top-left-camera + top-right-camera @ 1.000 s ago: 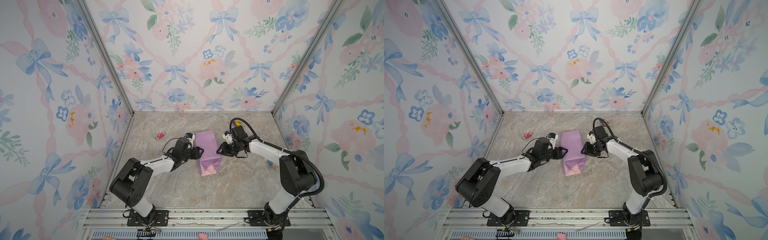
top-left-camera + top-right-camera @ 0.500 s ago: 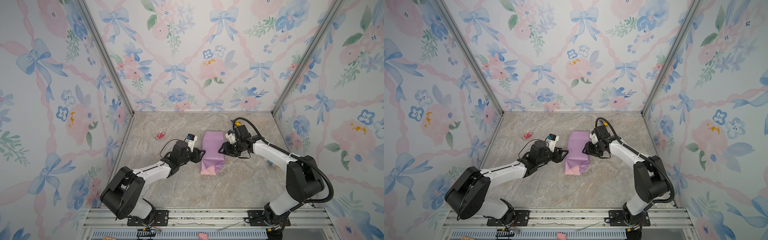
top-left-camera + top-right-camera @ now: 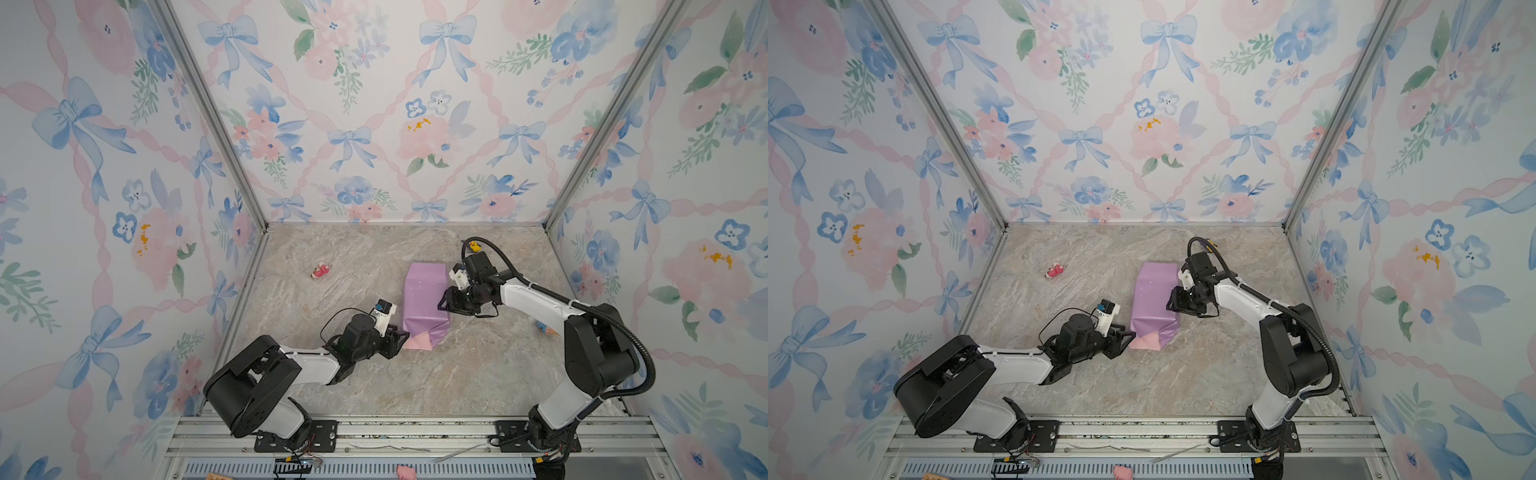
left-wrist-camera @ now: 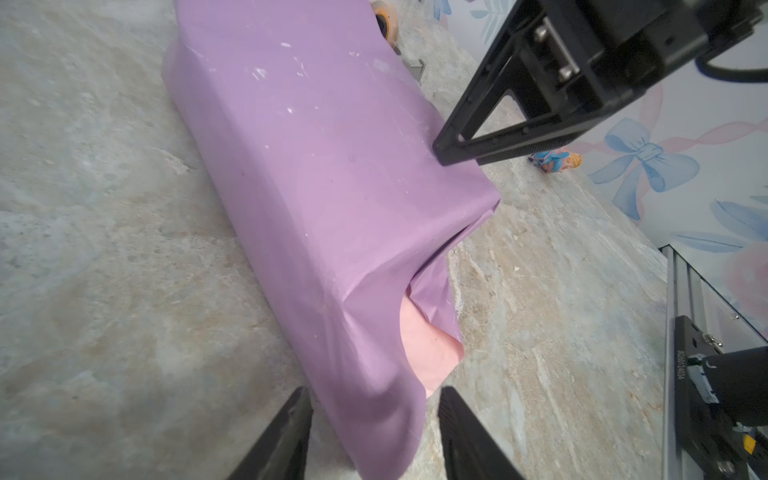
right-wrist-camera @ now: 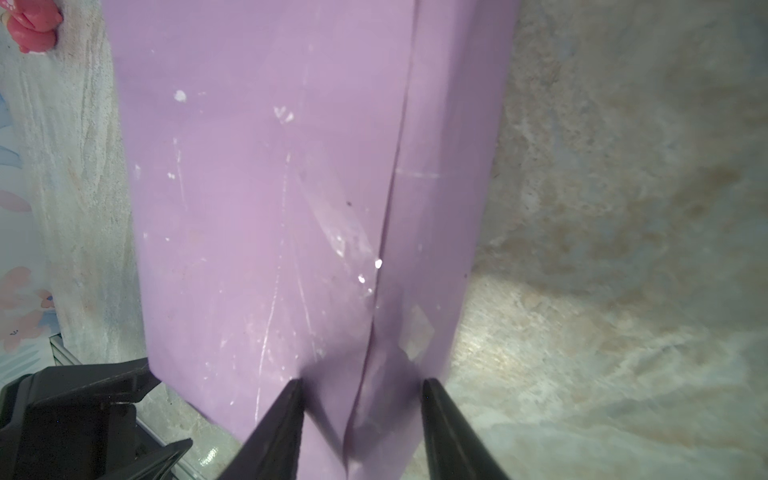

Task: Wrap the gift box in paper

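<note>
The paper [image 3: 424,299], lilac face out, is already drawn round the gift box, which is wholly hidden inside it. The long parcel lies flat on the marbled table [image 3: 457,374] between the two arms. The lengthwise seam [image 5: 390,187] is closed, one edge lapped over the other and, it seems, held by a glossy patch of clear tape [image 5: 336,224] just ahead of the right gripper [image 5: 359,386]. That gripper's jaws stand spread, their tips appearing to rest on the parcel's top either side of the seam, pinching nothing. The end nearest the left gripper [image 4: 372,399] is not yet shut: the sheet sags there in soft, loose folds. A pale pink flap [image 4: 428,345] of its inner face pokes out directly before the spread jaws, which straddle the drooping corner without closing on it. By that showing the body wrap is done and the end folds and their taping are left; the far end cannot be judged. The sheet reads as thin, matte and faintly creased, flecked with white, crisp along the box's edges but limp where unsupported. Well off from both grippers lie a small pink trinket [image 3: 320,271] and a blue-and-orange figure [image 3: 544,328].
</note>
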`<state>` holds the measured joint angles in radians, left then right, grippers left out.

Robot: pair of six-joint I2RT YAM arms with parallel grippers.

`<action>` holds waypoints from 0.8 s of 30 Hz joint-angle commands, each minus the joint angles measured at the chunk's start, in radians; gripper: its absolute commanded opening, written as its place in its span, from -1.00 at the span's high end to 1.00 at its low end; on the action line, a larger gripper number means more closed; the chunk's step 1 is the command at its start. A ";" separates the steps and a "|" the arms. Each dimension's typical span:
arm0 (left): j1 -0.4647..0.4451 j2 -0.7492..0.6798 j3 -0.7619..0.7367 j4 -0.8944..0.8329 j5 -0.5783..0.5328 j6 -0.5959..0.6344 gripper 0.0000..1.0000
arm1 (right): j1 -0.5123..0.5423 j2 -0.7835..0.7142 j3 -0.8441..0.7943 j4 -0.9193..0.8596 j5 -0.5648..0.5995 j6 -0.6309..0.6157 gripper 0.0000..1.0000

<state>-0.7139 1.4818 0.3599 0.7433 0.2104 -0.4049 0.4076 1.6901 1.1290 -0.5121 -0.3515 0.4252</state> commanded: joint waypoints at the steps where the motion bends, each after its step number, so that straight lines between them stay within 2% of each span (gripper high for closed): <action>1: -0.004 0.045 0.020 0.096 -0.015 -0.020 -0.03 | 0.007 0.034 -0.038 -0.039 0.071 -0.019 0.03; 24: -0.020 0.213 0.065 0.114 -0.174 0.029 0.28 | 0.019 0.018 -0.057 -0.015 0.070 -0.022 0.05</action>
<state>-0.7261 1.6798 0.4122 0.8440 0.0753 -0.4030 0.4095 1.6840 1.1130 -0.4847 -0.3546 0.4171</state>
